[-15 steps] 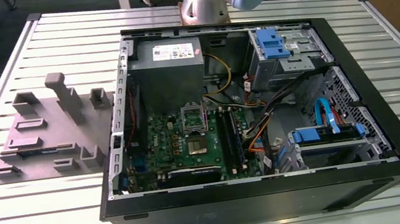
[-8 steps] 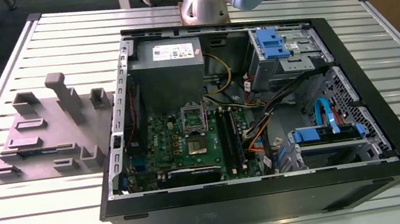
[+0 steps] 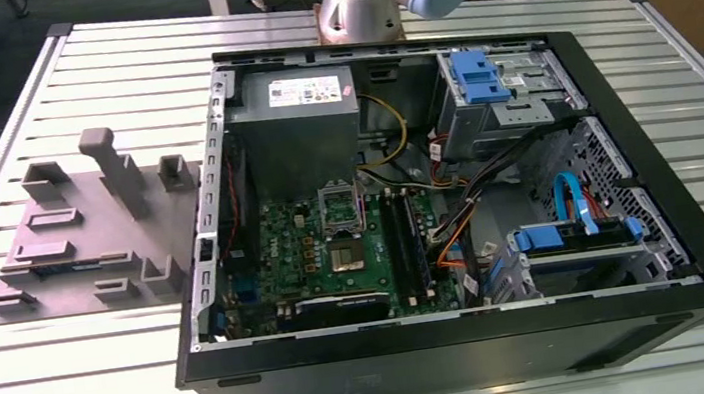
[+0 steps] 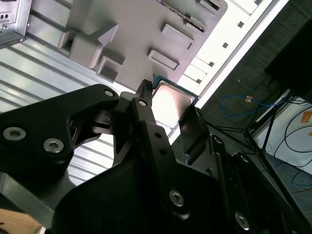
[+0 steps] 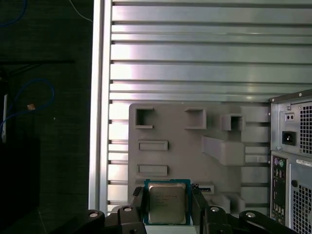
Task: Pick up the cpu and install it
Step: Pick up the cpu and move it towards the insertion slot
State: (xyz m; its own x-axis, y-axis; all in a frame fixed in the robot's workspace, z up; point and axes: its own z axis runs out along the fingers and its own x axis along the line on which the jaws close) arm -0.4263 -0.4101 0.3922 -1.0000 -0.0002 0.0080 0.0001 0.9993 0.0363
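Two jaws pinch the cpu (image 5: pixel 166 203) by its edges, held above the grey holder tray (image 5: pixel 170 126) on the tabletop (image 5: pixel 195 58). Pickup looks done; installing likely calls for squaring it to the motherboard socket (image 3: pixel 343 255).

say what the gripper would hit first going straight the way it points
Likely the grey fixture tray, which lies straight beyond the cpu that the gripper holds; how far off it is remains unclear.

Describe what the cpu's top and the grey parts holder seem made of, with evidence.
The cpu: top likely metal, silver-grey, catching a bright sheen in both wrist views. The grey parts holder: probably plastic, matte, uniformly grey without glare.
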